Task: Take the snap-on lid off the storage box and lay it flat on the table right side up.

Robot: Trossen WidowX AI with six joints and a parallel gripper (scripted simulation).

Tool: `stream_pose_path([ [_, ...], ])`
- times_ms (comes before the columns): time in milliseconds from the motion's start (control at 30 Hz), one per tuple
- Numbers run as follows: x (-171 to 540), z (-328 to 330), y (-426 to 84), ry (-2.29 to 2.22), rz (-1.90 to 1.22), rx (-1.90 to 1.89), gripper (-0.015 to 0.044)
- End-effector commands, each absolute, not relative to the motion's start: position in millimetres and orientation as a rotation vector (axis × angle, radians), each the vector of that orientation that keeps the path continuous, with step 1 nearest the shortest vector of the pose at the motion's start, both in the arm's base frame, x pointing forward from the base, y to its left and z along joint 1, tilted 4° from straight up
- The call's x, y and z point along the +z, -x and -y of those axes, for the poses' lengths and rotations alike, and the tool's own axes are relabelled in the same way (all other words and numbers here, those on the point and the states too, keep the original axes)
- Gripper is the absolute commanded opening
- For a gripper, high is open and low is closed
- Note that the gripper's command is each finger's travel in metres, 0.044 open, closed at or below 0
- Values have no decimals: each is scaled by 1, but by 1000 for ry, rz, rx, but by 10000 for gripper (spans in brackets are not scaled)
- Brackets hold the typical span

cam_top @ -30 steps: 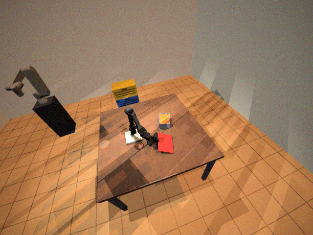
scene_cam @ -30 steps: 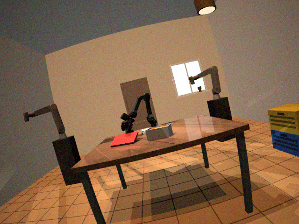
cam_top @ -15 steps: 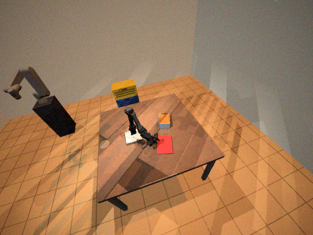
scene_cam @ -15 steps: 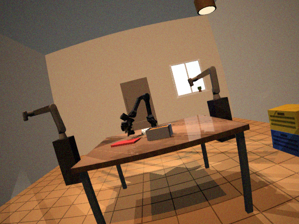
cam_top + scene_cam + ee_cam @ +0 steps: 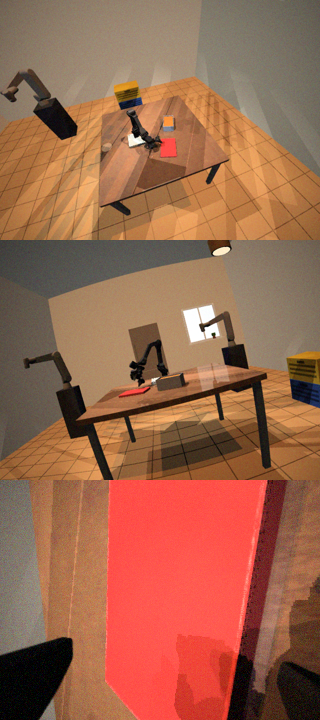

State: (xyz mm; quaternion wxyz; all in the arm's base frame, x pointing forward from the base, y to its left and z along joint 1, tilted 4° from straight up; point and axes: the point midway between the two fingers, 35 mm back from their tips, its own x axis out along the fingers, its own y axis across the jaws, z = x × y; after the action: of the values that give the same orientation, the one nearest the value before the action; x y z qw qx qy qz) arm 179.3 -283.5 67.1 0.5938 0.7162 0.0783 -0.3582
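Observation:
The red lid (image 5: 168, 148) (image 5: 133, 392) (image 5: 175, 570) lies flat on the table with a smooth, plain face up; its underside is hidden. The open storage box (image 5: 168, 128) (image 5: 169, 383) is grey-blue with orange inside. It stands upright, apart from the lid, behind it in the top view. My gripper (image 5: 157, 144) (image 5: 140, 383) (image 5: 174, 659) is open, with its fingers spread wide at the lid's edge nearer the arm's base. In the wrist view a finger shows on each side of the lid, and neither touches it visibly.
The arm's white base plate (image 5: 134, 141) is on the wooden table (image 5: 201, 152) (image 5: 206, 379), left of the lid in the top view. Yellow and blue crates (image 5: 128, 94) (image 5: 305, 369) stand beyond the table. Other arms on black pedestals (image 5: 58, 120) (image 5: 71, 410) stand off the table.

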Motion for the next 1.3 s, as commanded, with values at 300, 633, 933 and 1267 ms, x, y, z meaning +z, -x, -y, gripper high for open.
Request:
stream_pose_path([
  [300, 64, 270, -155, -1668, -191, -830, 440],
  [633, 63, 262, -137, -1668, -193, -831, 440],
  [933, 78, 265, -135, -1668, -193, -831, 440],
  [1267, 97, 262, -127, -1668, -193, -832, 440],
])
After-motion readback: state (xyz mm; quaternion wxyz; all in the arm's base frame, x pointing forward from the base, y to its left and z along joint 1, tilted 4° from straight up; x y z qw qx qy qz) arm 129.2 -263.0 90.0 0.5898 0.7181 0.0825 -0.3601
